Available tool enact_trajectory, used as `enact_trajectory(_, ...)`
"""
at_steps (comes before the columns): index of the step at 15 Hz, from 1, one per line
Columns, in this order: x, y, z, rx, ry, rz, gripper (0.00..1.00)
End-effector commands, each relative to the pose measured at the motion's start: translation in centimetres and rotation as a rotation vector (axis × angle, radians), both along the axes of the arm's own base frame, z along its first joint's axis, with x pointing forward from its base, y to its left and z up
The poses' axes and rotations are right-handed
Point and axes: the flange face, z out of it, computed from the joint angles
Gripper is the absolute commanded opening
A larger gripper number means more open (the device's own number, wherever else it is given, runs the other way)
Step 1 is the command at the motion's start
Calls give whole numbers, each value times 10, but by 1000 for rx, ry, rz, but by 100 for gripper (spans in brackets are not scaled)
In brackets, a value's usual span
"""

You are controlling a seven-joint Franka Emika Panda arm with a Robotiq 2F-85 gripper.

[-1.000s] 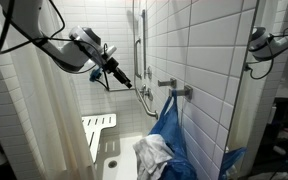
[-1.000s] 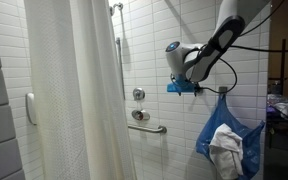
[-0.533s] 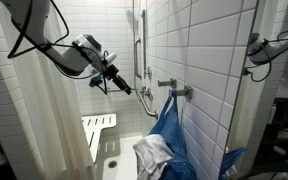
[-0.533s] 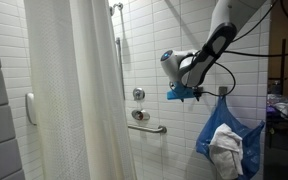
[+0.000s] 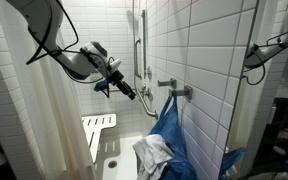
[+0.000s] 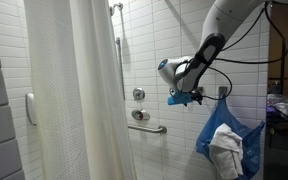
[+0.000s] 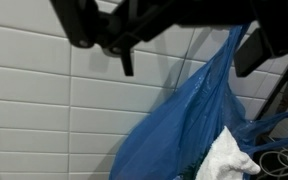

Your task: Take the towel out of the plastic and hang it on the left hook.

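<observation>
The gripper (image 6: 190, 97) hangs with its jaws spread wide and nothing between them; in the wrist view its two dark fingers (image 7: 125, 58) frame the top of the picture, apart from everything below; in an exterior view the gripper (image 5: 135, 93) points at the tiled wall (image 5: 209, 50), close to the left hook (image 5: 163, 84); just right of the gripper the plastic (image 6: 218, 125), a wrinkled blue bag, hangs against the wall from a chrome peg (image 6: 222, 91); the towel (image 6: 226, 150) sits bunched in the bag's open mouth, a pale fold spilling over the front, and shows low and right in the wrist view (image 7: 230, 160); farther left along the wall stand a chrome grab bar (image 6: 149, 127) and the white shower curtain (image 6: 74, 90).
</observation>
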Motion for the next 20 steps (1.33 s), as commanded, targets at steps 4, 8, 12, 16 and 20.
enact_trajectory(4,15,2,-21,19,80,-131,100)
enact_trajectory(8,16,15,-27,10,99,-198,100)
enact_trajectory(12,20,15,-29,9,113,-279,100)
enact_trajectory(16,24,1,-30,56,124,-355,100)
enact_trajectory(20,15,2,-48,223,123,-473,100)
